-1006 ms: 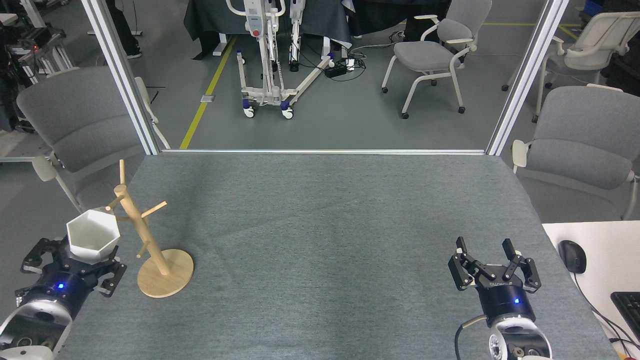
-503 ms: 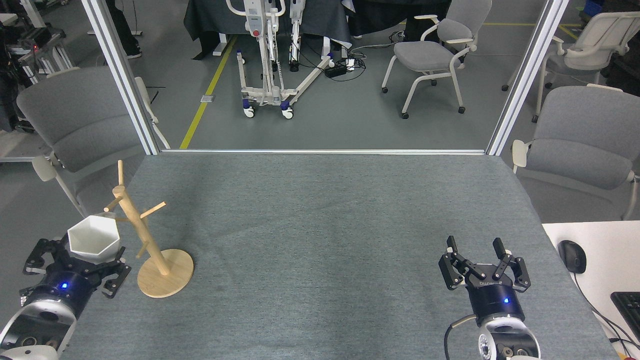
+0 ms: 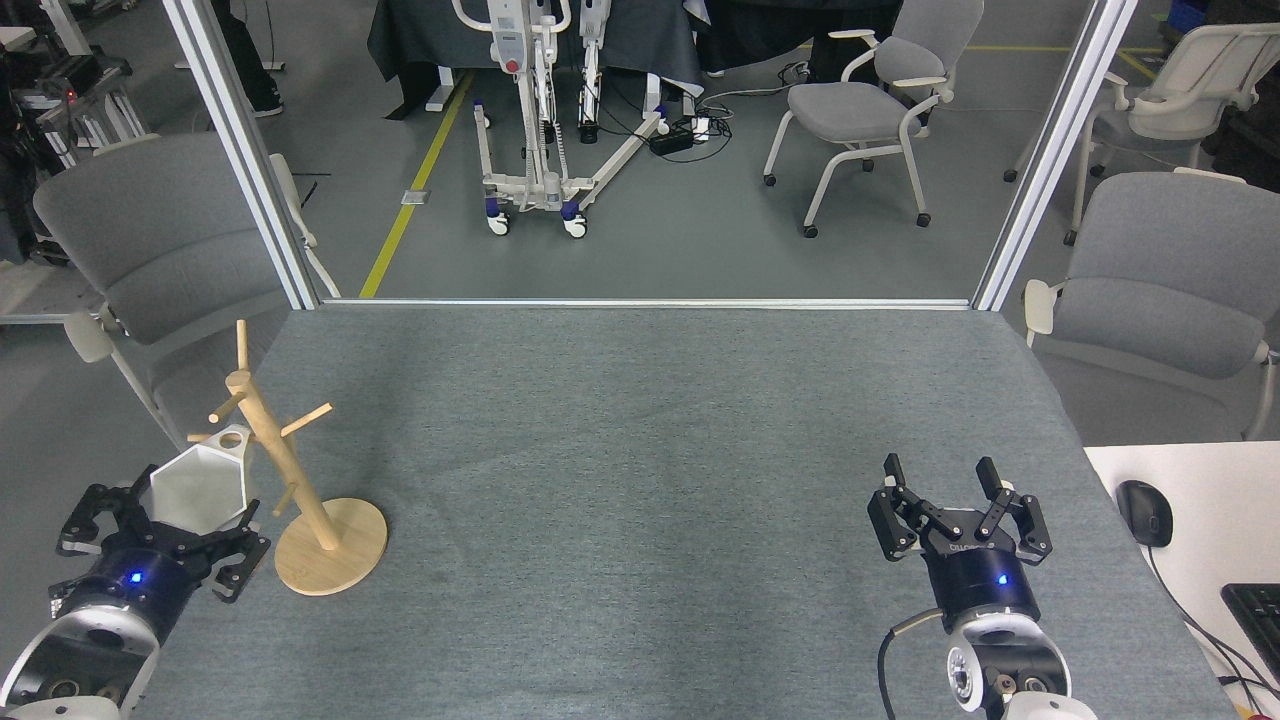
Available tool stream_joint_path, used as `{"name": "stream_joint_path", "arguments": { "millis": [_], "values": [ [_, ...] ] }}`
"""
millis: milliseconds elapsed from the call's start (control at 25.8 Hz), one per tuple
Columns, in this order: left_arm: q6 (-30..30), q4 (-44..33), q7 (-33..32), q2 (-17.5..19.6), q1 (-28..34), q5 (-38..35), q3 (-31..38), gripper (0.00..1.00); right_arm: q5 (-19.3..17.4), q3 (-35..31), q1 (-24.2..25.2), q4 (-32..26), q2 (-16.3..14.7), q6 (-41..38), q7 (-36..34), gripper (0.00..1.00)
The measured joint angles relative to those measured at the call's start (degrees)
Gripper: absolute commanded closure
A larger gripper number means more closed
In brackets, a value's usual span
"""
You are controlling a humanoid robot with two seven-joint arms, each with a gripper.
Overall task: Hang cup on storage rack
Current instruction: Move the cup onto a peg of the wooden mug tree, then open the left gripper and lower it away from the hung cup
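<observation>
The white hexagonal cup [image 3: 197, 490] sits at the table's near left, tilted so its mouth faces me. My left gripper [image 3: 170, 535] holds it from below, fingers on either side of its hidden base. The cup's ring handle [image 3: 233, 437] lies against the left-pointing peg of the storage rack [image 3: 275, 460], a wooden post with thin angled pegs on a round disc base [image 3: 335, 550]. I cannot tell whether the peg passes through the ring. My right gripper [image 3: 937, 468] stands open at the near right with nothing between its fingers.
The rack stands close to the table's left edge [image 3: 215, 400]. Grey chairs [image 3: 150, 240] stand off the table on both sides. A white desk [image 3: 1190, 480] at the right carries a mouse [image 3: 1143, 512] and a keyboard [image 3: 1255, 610]. Metal frame posts rise at the far corners.
The left gripper has tipped the cup's mouth toward me, bringing the handle to the rack's left peg. The right gripper has shifted slightly left and forward, still open.
</observation>
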Motion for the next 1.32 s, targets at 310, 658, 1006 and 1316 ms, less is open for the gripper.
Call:
{"name": "stream_joint_path", "arguments": {
  "millis": [310, 658, 1006, 1316],
  "values": [
    [0.0, -1.9, 0.3, 0.0, 0.1, 7.0, 0.3, 0.01, 0.5, 0.6, 4.1, -1.9, 0.8, 0.0, 0.3, 0.0],
    [-1.9, -2.5, 0.9, 0.0, 1.6, 10.2, 0.1, 0.01, 0.6, 1.2, 4.3, -2.5, 1.0, 0.4, 0.1, 0.0],
    [-1.9, -0.9, 0.5, -0.5, 2.0, 10.2, -0.1, 0.01, 0.5, 1.2, 4.2, -2.2, 0.7, 0.5, -0.2, 0.0],
    [-2.0, 0.3, 0.8, -0.8, 2.3, 10.2, -0.1, 0.01, 0.4, 1.3, 4.5, -2.3, 0.0, 0.3, -0.3, 0.0]
  ]
}}
